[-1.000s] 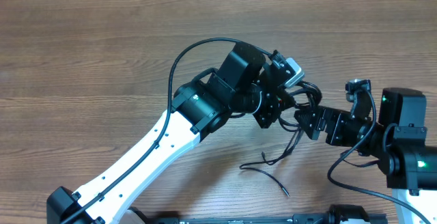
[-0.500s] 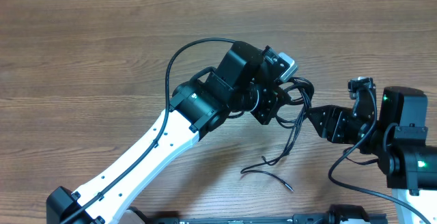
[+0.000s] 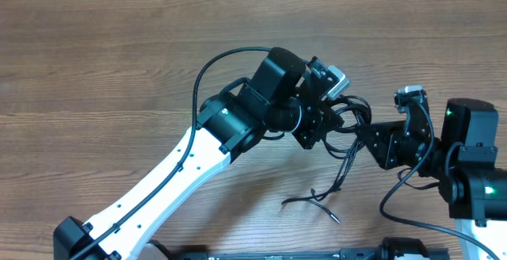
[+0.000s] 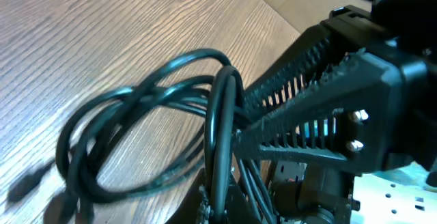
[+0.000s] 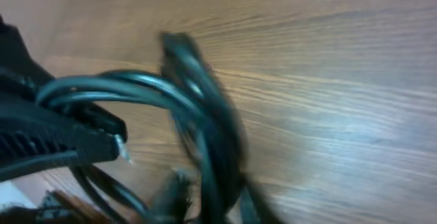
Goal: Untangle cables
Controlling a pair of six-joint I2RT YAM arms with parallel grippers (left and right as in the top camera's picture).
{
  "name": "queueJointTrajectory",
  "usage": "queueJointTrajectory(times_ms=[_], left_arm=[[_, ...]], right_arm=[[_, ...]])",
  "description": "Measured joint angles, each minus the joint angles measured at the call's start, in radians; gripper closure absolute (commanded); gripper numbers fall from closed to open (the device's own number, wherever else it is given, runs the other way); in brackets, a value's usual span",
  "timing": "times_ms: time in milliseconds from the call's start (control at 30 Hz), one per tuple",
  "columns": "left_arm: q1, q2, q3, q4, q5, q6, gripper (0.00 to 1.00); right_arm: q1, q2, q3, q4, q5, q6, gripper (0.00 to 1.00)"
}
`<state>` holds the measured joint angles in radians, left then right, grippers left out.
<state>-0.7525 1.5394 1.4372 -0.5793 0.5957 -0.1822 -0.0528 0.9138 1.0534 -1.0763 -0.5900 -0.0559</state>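
Cables (image 3: 346, 161) bunched between both claws
Left claw (image 3: 319, 127) clamps them; right claw (image 3: 363, 135), at 3 o'clock, pinches narrowly; strands trail toward 6 o'clock above the counter (image 3: 119, 70).

Our left arm (image 3: 170, 173) is white with black joints and a looping black wire (image 3: 198, 86). At lower right, our black right arm (image 3: 467, 161) shows green lights (image 3: 448, 114), and its right gripper (image 4: 235, 125) has ribbed fingers (image 4: 307, 132).

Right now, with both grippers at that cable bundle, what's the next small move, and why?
Probably ease the right gripper slowly away from the left gripper. Both look pinched on the cables, tangled between them with loose ends above the table, so a gentle pull could draw a loop free.
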Motion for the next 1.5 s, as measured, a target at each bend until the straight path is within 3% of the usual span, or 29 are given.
queueJointTrajectory(times_ms=[367,967,1000,1033,1100,1133,1167,1233,1500], left_arm=[[0.002,0.000,0.000,0.034,0.003,-0.008,0.96],[0.000,0.004,-0.005,0.163,-0.080,-0.172,0.96],[0.000,0.006,-0.005,0.168,-0.080,-0.183,0.96],[0.001,0.008,-0.005,0.169,-0.079,-0.186,0.96],[0.004,0.009,-0.005,0.178,-0.083,-0.186,0.96],[0.014,0.009,-0.005,0.198,-0.085,-0.185,0.96],[0.024,0.009,-0.004,0.204,-0.085,-0.180,0.96],[0.040,0.009,-0.003,0.178,-0.084,-0.158,0.96],[0.045,0.009,-0.003,-0.042,-0.053,-0.057,0.96]], right_arm=[[-0.006,0.000,0.000,-0.002,-0.022,-0.015,0.96],[-0.006,0.000,0.014,-0.093,-0.066,-0.015,0.96],[-0.006,0.000,0.014,-0.096,-0.068,-0.015,0.91],[-0.006,0.000,0.014,-0.097,-0.068,-0.014,0.65],[-0.006,0.000,0.014,-0.111,-0.069,-0.016,0.25],[-0.005,0.000,0.014,-0.134,-0.066,-0.018,0.21],[-0.005,0.000,0.014,-0.129,-0.063,-0.019,0.09],[-0.005,0.000,0.014,-0.117,-0.047,-0.023,0.00],[-0.005,0.000,0.014,0.034,0.003,-0.026,0.00]])
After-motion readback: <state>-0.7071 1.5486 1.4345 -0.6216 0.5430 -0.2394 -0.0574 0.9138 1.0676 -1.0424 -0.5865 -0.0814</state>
